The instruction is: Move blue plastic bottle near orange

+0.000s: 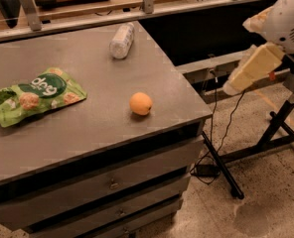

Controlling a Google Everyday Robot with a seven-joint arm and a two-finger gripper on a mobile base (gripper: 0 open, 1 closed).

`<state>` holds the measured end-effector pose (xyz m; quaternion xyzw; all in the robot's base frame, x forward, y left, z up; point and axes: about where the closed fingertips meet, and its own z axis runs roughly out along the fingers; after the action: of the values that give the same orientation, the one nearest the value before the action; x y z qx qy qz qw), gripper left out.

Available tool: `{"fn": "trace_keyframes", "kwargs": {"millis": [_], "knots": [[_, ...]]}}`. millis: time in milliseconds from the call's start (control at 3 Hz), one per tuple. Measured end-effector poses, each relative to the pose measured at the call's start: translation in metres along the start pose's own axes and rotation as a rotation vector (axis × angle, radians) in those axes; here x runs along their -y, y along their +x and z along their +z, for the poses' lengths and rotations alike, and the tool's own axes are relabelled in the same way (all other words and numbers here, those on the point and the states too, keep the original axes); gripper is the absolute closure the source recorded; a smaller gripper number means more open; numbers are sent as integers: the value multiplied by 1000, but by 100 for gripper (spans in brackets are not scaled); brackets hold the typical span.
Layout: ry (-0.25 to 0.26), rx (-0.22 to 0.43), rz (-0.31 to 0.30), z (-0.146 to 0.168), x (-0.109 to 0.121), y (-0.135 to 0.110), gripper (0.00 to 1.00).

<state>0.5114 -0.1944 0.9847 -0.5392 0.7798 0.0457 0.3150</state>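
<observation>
Nothing done yet: we see blue plastic bottle (122,40) lying top centre, well apart from orange (140,103); gripper (235,85) hangs off-table, right edge, and it is open and empty.

The counter (87,138) is dull grey, the orange (140,103) vivid. Pale bluish-white bottle (122,40) at the back edge, green bag (35,94) by the left; cream gripper (234,86) beyond the right edge.

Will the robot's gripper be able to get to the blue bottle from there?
Probably yes. The gripper hangs beyond the table on its right side, and nothing stands between it and the blue plastic bottle lying at the far edge.
</observation>
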Motion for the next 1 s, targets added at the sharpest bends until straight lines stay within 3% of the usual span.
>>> {"fn": "trace_keyframes", "kwargs": {"millis": [667, 1000], "knots": [[55, 254, 176, 74, 74, -32, 0], [93, 360, 204, 107, 103, -49, 0]]}}
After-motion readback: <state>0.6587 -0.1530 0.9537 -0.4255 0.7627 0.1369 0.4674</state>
